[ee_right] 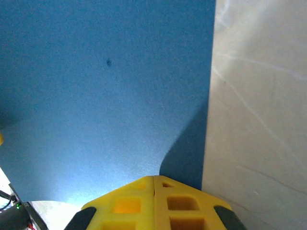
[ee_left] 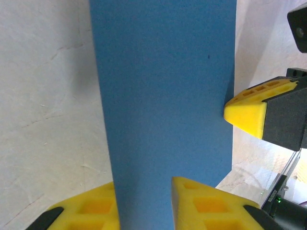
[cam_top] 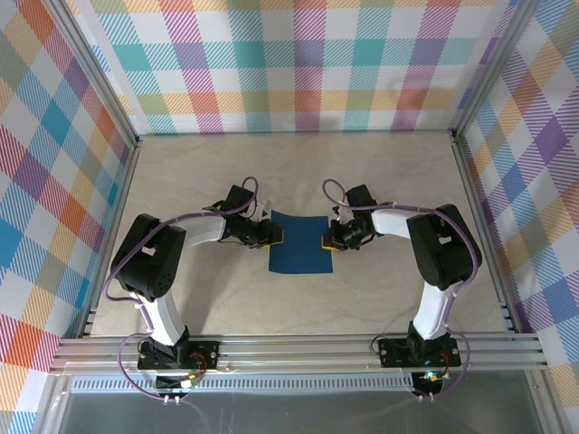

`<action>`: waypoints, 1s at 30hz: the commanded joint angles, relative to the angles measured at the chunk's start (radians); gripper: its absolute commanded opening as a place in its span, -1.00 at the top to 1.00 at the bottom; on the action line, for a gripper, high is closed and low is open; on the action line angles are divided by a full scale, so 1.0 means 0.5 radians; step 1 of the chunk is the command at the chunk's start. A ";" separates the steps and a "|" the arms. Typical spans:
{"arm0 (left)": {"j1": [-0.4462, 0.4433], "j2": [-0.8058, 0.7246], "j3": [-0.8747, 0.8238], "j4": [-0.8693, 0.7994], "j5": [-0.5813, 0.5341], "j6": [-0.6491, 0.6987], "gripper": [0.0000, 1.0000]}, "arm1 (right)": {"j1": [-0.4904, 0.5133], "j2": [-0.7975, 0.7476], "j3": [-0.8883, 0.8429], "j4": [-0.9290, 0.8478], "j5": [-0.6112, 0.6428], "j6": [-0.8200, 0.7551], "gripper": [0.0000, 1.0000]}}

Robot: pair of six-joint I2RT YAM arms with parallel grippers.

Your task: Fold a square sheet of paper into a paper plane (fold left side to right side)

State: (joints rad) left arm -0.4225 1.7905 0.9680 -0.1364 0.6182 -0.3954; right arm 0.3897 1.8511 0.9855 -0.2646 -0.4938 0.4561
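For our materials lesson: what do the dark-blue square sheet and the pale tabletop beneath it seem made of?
Dark-blue square sheet: probably thin matte paper; no glare, and one edge curls up. Pale tabletop: smooth board or laminate with faint marble-like veins; which is unclear.

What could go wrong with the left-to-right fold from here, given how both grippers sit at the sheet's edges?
1. The left gripper stands open around one edge of the square dark-blue paper sheet, so it may close on too little paper and drop it in mid-fold.
2. The right gripper is shut and only presses down on the sheet near the opposite edge; a pull could slip or tear it.
3. The shut tips press on the sheet, so a stray crease may form.
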 commanded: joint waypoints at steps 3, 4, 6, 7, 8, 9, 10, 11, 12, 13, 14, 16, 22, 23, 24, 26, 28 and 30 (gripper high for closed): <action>-0.049 -0.085 0.064 -0.029 0.084 -0.028 0.34 | 0.021 0.068 0.023 -0.086 0.087 -0.047 0.91; -0.058 -0.085 0.069 -0.023 0.096 -0.037 0.31 | 0.021 0.071 0.022 -0.088 0.089 -0.050 0.91; -0.085 -0.091 0.090 -0.010 0.112 -0.058 0.24 | 0.024 0.077 0.017 -0.088 0.098 -0.054 0.91; -0.097 -0.094 0.103 -0.007 0.116 -0.064 0.21 | 0.027 0.078 0.015 -0.088 0.101 -0.055 0.91; -0.113 -0.094 0.118 0.001 0.122 -0.078 0.16 | 0.028 0.081 0.014 -0.084 0.104 -0.054 0.91; -0.127 -0.096 0.134 0.011 0.122 -0.087 0.12 | 0.031 0.083 0.014 -0.091 0.104 -0.054 0.91; -0.141 -0.096 0.147 0.022 0.128 -0.098 0.08 | 0.031 0.086 0.015 -0.091 0.107 -0.057 0.91; -0.160 -0.090 0.166 0.032 0.129 -0.106 0.03 | 0.034 0.087 0.011 -0.089 0.110 -0.060 0.91; -0.175 -0.083 0.187 0.035 0.130 -0.111 -0.02 | 0.037 0.090 0.012 -0.086 0.110 -0.059 0.91; -0.195 -0.074 0.213 0.037 0.130 -0.110 -0.08 | 0.039 0.091 0.011 -0.091 0.114 -0.059 0.91; -0.214 -0.058 0.238 0.041 0.132 -0.113 -0.12 | 0.040 0.093 0.005 -0.086 0.114 -0.059 0.91; -0.248 -0.019 0.285 0.049 0.138 -0.117 -0.18 | 0.043 0.088 -0.001 -0.079 0.115 -0.059 0.90; -0.320 0.105 0.369 0.082 0.147 -0.127 -0.32 | 0.046 0.067 -0.040 -0.040 0.097 -0.036 0.89; -0.327 0.120 0.376 0.087 0.149 -0.130 -0.34 | 0.046 0.063 -0.049 -0.018 0.085 -0.027 0.89; -0.334 0.135 0.380 0.092 0.153 -0.131 -0.35 | 0.046 0.062 -0.058 -0.004 0.075 -0.020 0.89; -0.344 0.154 0.383 0.107 0.150 -0.136 -0.35 | 0.046 0.062 -0.064 0.021 0.058 -0.007 0.89; -0.348 0.166 0.386 0.107 0.140 -0.136 -0.31 | 0.046 0.062 -0.073 0.032 0.046 0.002 0.89; -0.348 0.177 0.389 0.084 0.116 -0.121 -0.23 | 0.046 0.059 -0.078 0.047 0.037 0.006 0.90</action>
State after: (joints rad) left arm -0.5877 1.8683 1.1419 -0.0986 0.6708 -0.4564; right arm 0.4023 1.8561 0.9764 -0.2276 -0.5014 0.4564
